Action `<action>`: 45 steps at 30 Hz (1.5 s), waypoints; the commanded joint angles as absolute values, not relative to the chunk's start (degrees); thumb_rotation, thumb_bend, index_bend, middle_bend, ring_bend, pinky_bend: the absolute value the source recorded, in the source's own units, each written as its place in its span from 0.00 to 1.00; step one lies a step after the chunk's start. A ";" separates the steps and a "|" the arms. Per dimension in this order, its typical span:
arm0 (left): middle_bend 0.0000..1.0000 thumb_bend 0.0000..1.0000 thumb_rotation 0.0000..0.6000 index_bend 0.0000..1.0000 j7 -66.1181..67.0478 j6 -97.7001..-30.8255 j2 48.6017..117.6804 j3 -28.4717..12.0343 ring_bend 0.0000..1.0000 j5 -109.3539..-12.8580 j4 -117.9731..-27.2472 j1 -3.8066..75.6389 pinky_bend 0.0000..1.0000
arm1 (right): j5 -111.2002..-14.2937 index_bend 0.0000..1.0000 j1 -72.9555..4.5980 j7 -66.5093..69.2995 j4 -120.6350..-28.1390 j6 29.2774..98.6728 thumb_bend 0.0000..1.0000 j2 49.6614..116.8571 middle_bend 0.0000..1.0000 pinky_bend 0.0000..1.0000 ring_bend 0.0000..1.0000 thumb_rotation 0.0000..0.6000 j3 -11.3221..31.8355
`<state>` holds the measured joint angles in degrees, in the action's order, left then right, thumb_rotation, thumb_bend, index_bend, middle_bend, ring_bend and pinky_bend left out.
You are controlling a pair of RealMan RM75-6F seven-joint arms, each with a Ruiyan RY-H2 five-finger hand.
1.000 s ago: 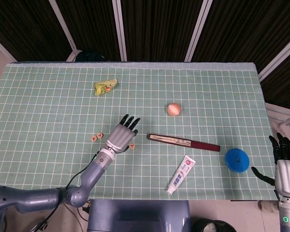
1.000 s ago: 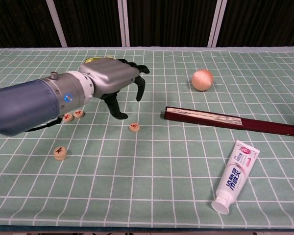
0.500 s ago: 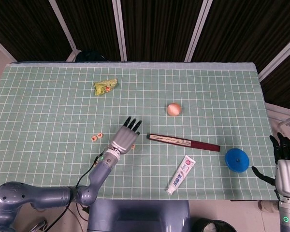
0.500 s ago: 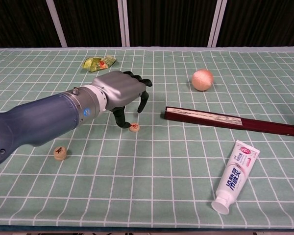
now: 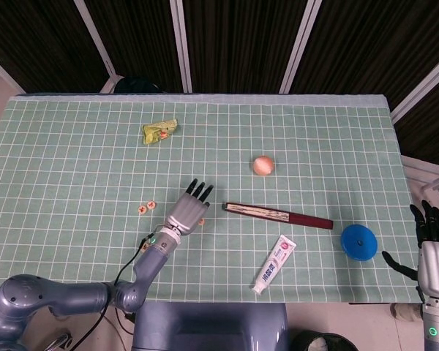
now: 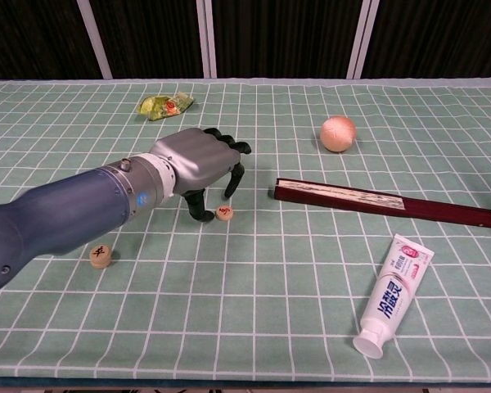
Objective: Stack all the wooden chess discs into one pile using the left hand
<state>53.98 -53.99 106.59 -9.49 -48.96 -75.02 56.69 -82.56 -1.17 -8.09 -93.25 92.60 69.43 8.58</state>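
Two wooden chess discs [image 5: 141, 209] [image 5: 151, 205] lie close together on the green checked cloth; in the chest view my arm hides them. A third disc [image 6: 101, 255] lies alone nearer the front edge. A fourth disc [image 6: 224, 213] sits just under my left hand [image 6: 200, 164], which hovers low over it with its fingers curled downward and apart. The thumb tip rests on the cloth just left of this disc, and nothing is held. In the head view the left hand [image 5: 189, 212] covers part of that disc. My right hand [image 5: 433, 245] hangs off the table's right edge, its fingers spread.
A dark red folded fan [image 6: 385, 202] lies right of the left hand. A toothpaste tube [image 6: 391, 296] lies near the front. A peach-coloured ball [image 6: 338, 133] and a green snack packet [image 6: 165, 105] sit further back. A blue round lid [image 5: 359, 242] is at the right.
My left hand has moved down to the lone disc by the fan. Its thumb now stands beside that disc. The right hand has not moved.
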 commanded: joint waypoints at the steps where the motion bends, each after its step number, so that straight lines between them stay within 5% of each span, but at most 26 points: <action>1: 0.01 0.25 1.00 0.46 53.78 -54.28 107.04 -9.30 0.00 -49.27 -74.56 56.92 0.00 | -82.56 0.09 -1.19 -8.09 -93.26 92.55 0.23 69.40 0.01 0.00 0.00 1.00 8.58; 45: 0.01 0.31 1.00 0.52 56.68 -55.62 109.43 -7.93 0.00 -46.96 -73.13 58.47 0.00 | -82.48 0.09 -1.08 -7.71 -93.16 93.15 0.23 69.61 0.01 0.00 0.00 1.00 9.00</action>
